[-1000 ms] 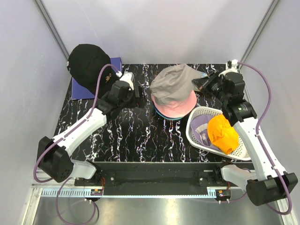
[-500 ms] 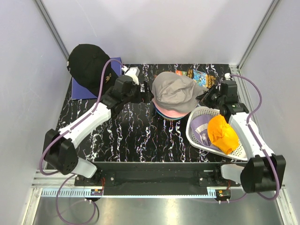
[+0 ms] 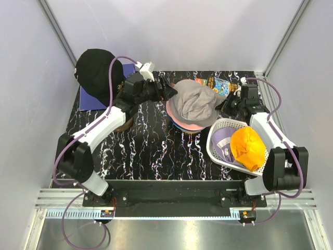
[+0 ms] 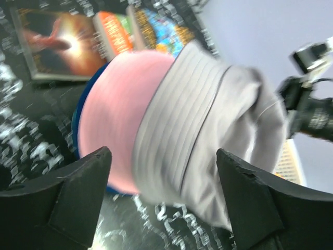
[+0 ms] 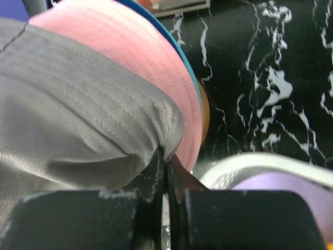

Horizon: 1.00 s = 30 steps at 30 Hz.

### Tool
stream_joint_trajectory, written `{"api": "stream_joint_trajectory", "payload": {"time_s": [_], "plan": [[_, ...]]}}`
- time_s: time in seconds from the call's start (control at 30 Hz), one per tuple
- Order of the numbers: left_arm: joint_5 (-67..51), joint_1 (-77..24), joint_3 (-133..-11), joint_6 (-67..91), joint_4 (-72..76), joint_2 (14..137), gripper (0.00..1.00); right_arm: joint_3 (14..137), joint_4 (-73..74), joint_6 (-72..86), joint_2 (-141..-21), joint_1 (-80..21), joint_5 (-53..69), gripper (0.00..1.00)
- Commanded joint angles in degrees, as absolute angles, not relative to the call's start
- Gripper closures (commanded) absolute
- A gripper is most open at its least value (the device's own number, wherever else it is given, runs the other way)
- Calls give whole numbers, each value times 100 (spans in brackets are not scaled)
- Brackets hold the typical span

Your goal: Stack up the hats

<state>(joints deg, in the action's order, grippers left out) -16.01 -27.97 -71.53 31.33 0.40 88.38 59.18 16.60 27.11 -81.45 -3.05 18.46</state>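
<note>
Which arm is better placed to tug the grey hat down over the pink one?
Right: the right gripper is shut on the grey hat at its brim, beside the pink hat. The left gripper stands open, gripping nothing.

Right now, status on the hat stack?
Left gripper open beside the gray hat. Right gripper shut on its brim; hat draped over the pink hat. Orange hat and lavender hat wait in the basket.

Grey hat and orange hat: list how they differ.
The grey hat lies atop the pink hat; the orange hat sits in the white basket. The right gripper pinches the grey hat's brim; no gripper holds the orange hat. Both are soft fabric.
</note>
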Motion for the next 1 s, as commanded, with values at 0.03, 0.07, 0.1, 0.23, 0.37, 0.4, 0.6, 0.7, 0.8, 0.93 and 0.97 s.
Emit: {"api": "stream_joint_trajectory", "payload": {"time_s": [0.03,0.07,0.1,0.23,0.37,0.4,0.6,0.7,0.8,0.93,0.97], "plan": [[-2574,-2672,-7769,3611,1063,9412,17,6407,1283,2452,-8542,-281,2179,96],[-2627,-2654,-7830,3638,1081,9596,18,6451,1275,2461,-8586,-273,2214,96],[-2706,-2646,-7909,3673,1090,9676,18,6529,1266,2461,-8630,-272,2250,96],[-2821,-2619,-8095,3832,1169,9914,22,6723,1230,2435,-8824,-281,2338,96],[-2935,-2575,-8016,4121,1485,10002,41,6881,1239,2435,-8938,-272,2390,95],[-2953,-2558,-7981,4192,1677,10028,46,6899,1231,2435,-8956,-272,2408,95],[-3190,-2496,-7822,4614,2275,10107,81,6899,1283,2452,-8930,-281,2443,95],[-3278,-2496,-7892,4667,2303,10186,100,6926,1379,2443,-8886,-281,2478,95],[-3191,-2365,-7841,4710,2250,10143,100,7022,1625,2382,-8720,-264,2505,95],[-3015,-2241,-7752,4685,2093,9932,100,6979,1968,2338,-8368,-272,2548,92],[-2971,-2250,-7761,4632,1909,9897,100,6952,2038,2347,-8289,-264,2601,91]]}}
